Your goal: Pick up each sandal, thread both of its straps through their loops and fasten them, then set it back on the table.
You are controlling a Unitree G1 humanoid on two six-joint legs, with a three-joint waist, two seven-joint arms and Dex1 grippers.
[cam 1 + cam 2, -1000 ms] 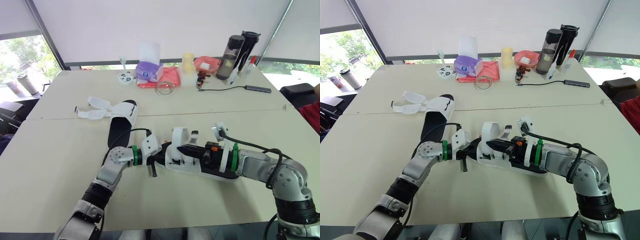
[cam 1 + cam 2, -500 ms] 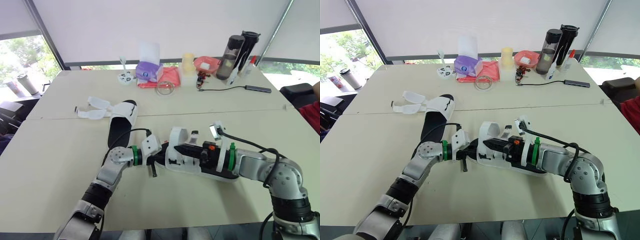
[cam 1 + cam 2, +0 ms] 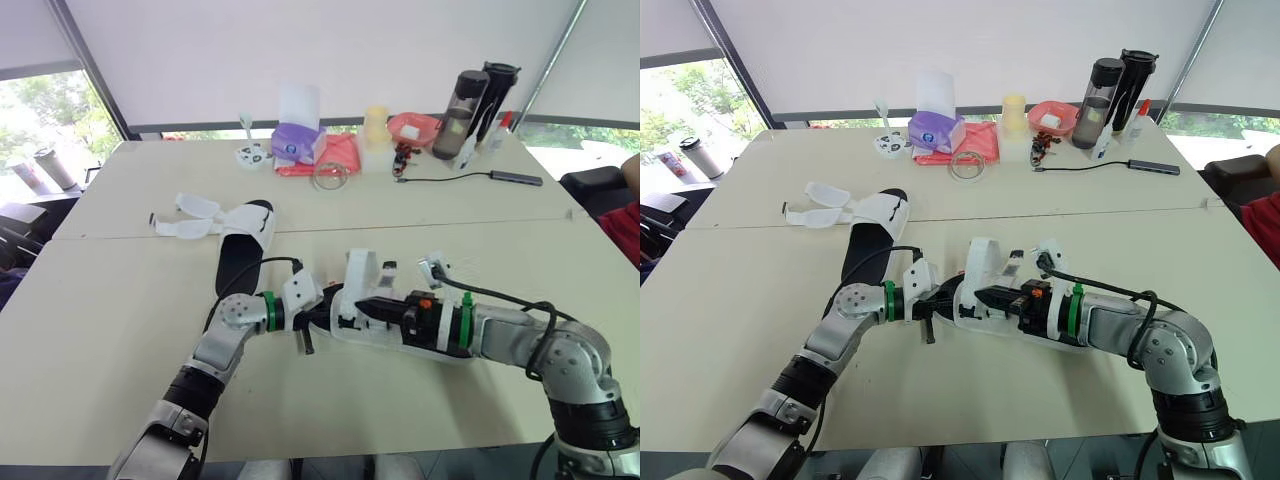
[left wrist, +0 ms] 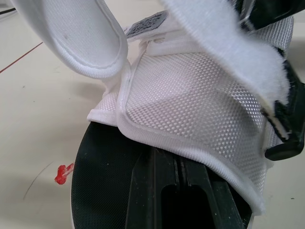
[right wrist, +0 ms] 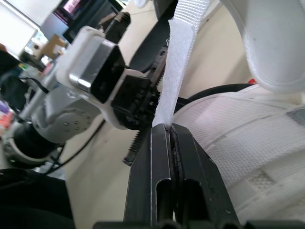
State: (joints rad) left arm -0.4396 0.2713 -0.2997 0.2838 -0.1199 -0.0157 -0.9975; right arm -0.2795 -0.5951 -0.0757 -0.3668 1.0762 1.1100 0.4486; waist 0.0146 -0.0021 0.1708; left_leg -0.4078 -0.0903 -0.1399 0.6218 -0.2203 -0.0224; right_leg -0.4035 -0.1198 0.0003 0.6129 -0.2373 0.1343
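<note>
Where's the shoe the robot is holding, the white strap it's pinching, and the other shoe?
held sandal [image 3: 358, 275]: left eye view, white upper.
strap [image 5: 178, 52]: right wrist view, its middle.
other sandal [image 3: 233, 258]: left eye view, black sole.

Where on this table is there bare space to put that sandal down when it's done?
Bare: the near-left table in front of the spare sandal, and the middle strip between that sandal and the cable. Crowded: the back edge, from tissue box to bottles, and the centre around the held sandal.

Bright, diffuse daylight from behind; shadows faint.
</note>
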